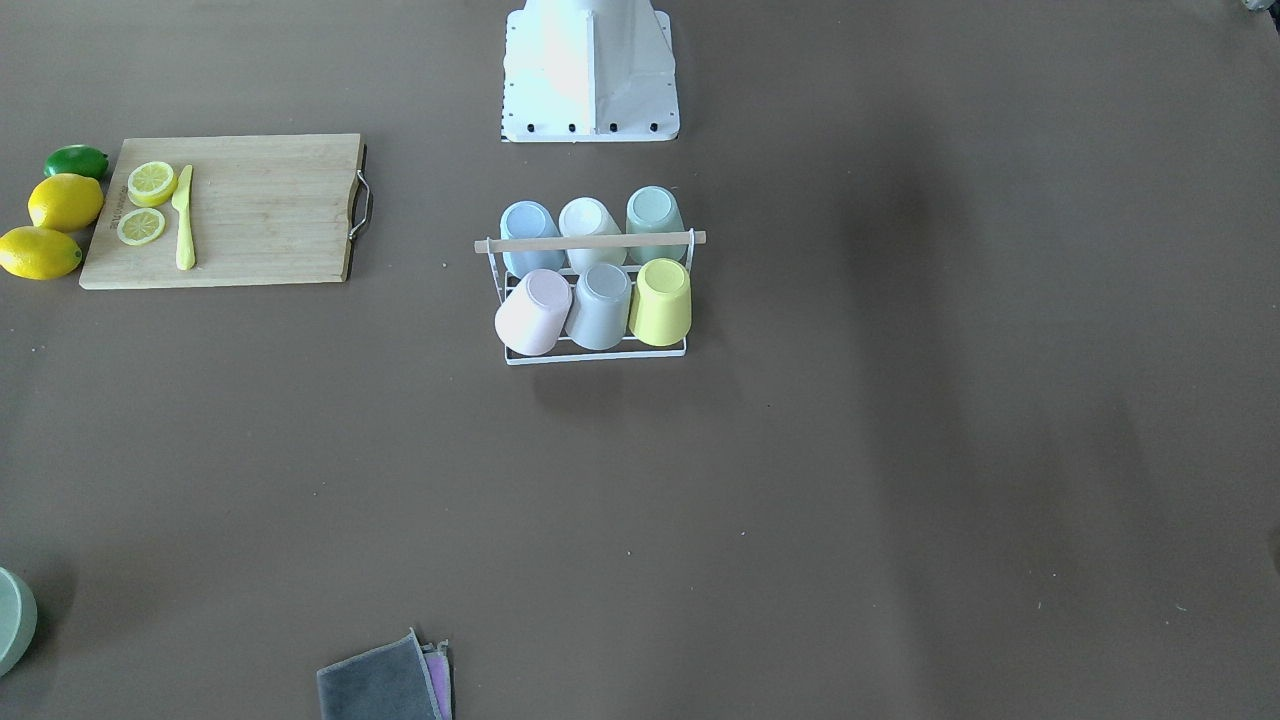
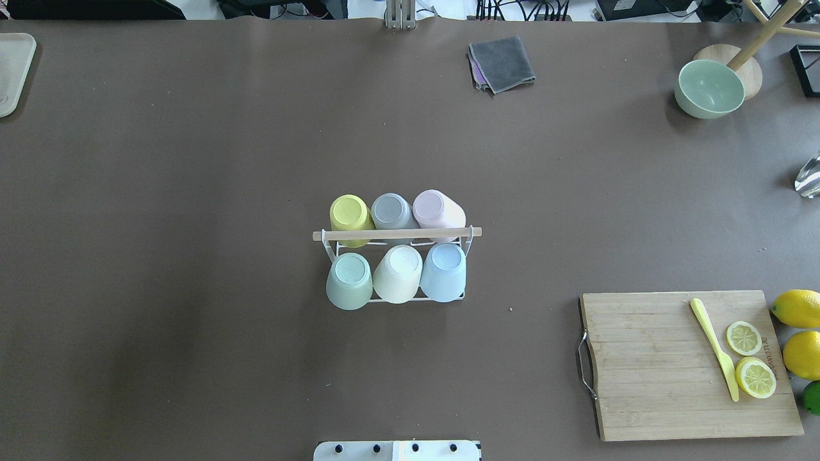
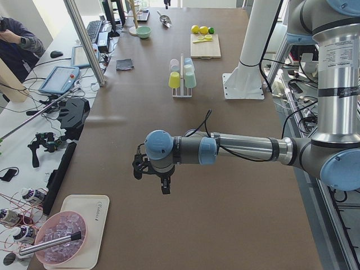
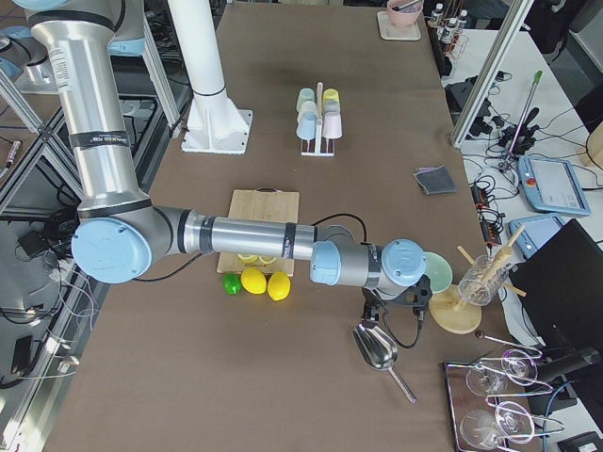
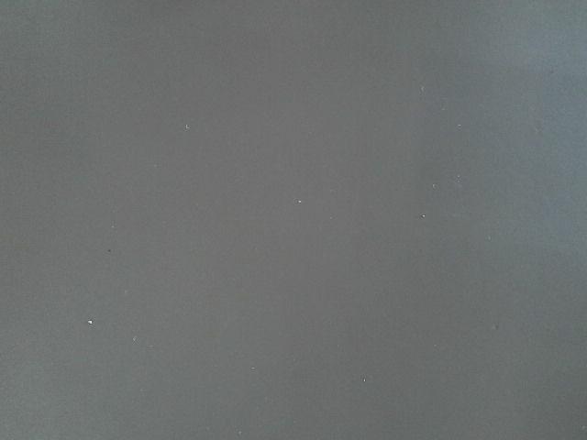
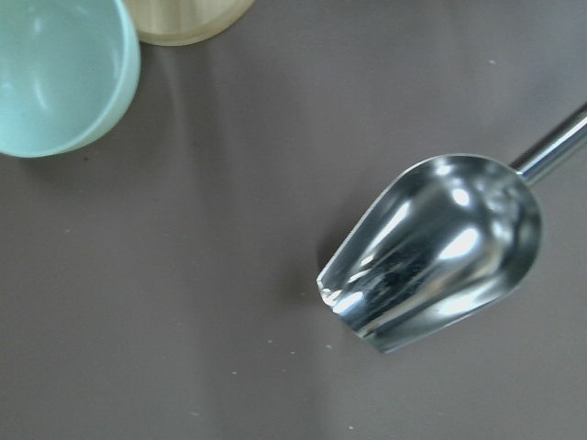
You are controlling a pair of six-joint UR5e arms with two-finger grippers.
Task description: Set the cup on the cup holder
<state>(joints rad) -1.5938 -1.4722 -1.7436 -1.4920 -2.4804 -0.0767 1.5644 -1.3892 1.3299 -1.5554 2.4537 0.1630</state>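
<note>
The white wire cup holder (image 2: 397,234) with a wooden rod across its top stands at the table's middle, also in the front view (image 1: 590,241). Upside-down cups fill it in two rows of three: yellow (image 2: 349,216), grey (image 2: 392,211) and pink (image 2: 437,208); green (image 2: 349,280), white (image 2: 398,274) and blue (image 2: 444,272). My left gripper (image 3: 152,179) hangs over bare table far from the holder. My right gripper (image 4: 391,311) hangs at the other end, above a metal scoop (image 6: 440,247). Both are open.
A wooden cutting board (image 2: 653,365) holds lemon slices and a yellow knife, with lemons (image 2: 797,307) and a lime beside it. A green bowl (image 2: 710,88), a grey cloth (image 2: 503,62) and a tray (image 2: 11,70) lie along the far edge.
</note>
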